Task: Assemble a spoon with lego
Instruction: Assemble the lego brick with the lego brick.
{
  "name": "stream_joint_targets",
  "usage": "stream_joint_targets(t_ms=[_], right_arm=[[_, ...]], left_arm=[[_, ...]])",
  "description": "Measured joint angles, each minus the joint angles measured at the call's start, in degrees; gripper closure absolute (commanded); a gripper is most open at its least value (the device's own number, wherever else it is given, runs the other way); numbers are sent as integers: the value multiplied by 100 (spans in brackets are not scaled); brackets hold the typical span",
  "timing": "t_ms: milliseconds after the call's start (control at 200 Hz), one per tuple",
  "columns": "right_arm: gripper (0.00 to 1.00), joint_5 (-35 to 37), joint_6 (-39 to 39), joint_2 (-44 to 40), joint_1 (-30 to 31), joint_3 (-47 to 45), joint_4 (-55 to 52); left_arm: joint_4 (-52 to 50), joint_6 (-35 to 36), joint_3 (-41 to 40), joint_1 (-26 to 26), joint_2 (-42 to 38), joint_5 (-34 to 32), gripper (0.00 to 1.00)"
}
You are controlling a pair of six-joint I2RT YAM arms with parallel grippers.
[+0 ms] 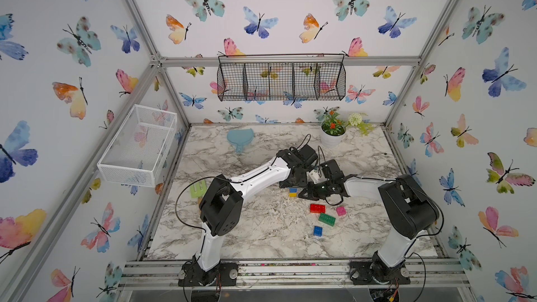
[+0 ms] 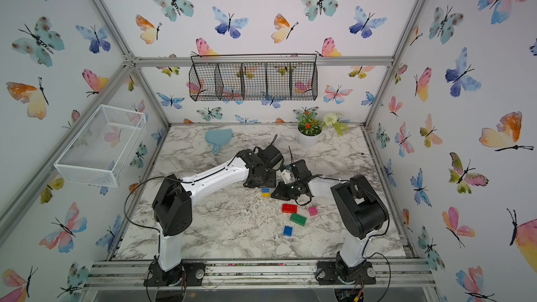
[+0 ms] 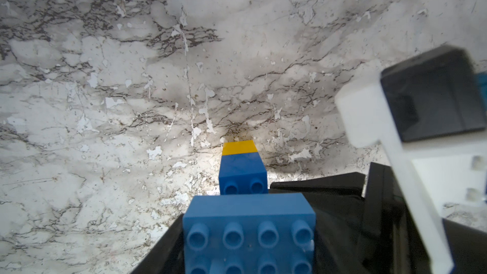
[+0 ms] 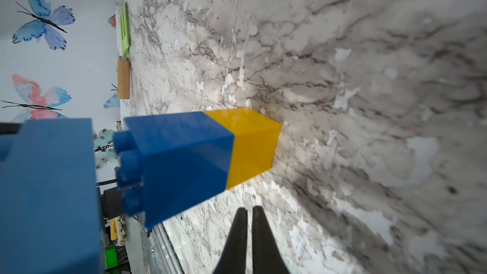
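Two of seven bricks are joined: the yellow-and-blue stem (image 1: 293,192). No spoon head yet.

Top views: left claw (image 1: 292,183) hangs directly over the stem. Right claw (image 1: 302,194) is just beside the stem, low to the table (image 1: 232,228), coming in from the opposite side. Four loose bricks lie on the robot-base side of the right claw, the red one close to it: red brick (image 1: 317,208), green brick (image 1: 327,219), pink brick (image 1: 341,211), small blue brick (image 1: 318,230). Red and green sit near each other, nothing stacked.

Left wrist: left claw's jaws stand fairly wide, clamped across the long light-blue brick (image 3: 249,230), studs facing the camera. Stem stands upright right below the claw, yellow end on the table, blue studs up, showing past the held brick's edge.

Right wrist: right claw's fingers (image 4: 238,235) are almost together with nothing between them (empty, so probably there to steady the stem, my guess). Stem is just beside the tips, not touching them. Light-blue brick looks a hair above the stem's studs, not pressed on; can't rule out contact from this angle.

Status, my read: stem done, third brick lined up but not seated. Left to do: press light-blue onto the stem, then add red, green, pink and small blue for the head. Roughly a third in.
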Motion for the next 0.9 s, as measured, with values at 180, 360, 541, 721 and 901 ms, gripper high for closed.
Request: stream_joint_targets(t_ms=[180,360,541,721,901], right_arm=[[90,293,-144,-229,-101,-20,-310],[90,463,-264,-446,-179,-20,-476],[90,535,-348,-472,-184,-20,-568],[90,553,-433,-483,-223,-63,-601],[90,560,-490,-529,-367,-205,-656]], left_arm=[[2,0,68,-37,4,66,54],[0,0,85,-52,9,76,55],[-2,4,85,-50,17,76,55],[9,7,90,-44,160,46,55],[15,15,103,-20,179,39,55]])
